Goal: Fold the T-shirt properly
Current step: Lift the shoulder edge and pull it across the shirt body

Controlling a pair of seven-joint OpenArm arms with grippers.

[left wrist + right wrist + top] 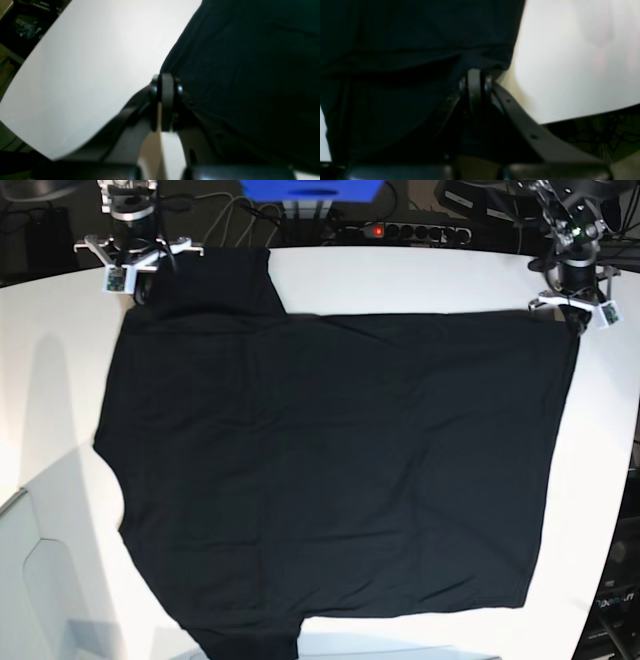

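At both far corners, the left tool [167, 82] and right tool [475, 77] are pinching the T-shirt [330, 470]; thin edges are risking slipping free when lifted off the counter [420, 280].

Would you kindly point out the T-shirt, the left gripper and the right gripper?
T-shirt [340, 470]: base view, middle of the black cloth.
Left gripper [167, 82]: left wrist view, closed fingertips.
Right gripper [475, 78]: right wrist view, closed fingertips.

T-shirt [330, 470] — near sleeve cut off by base view's bottom edge.
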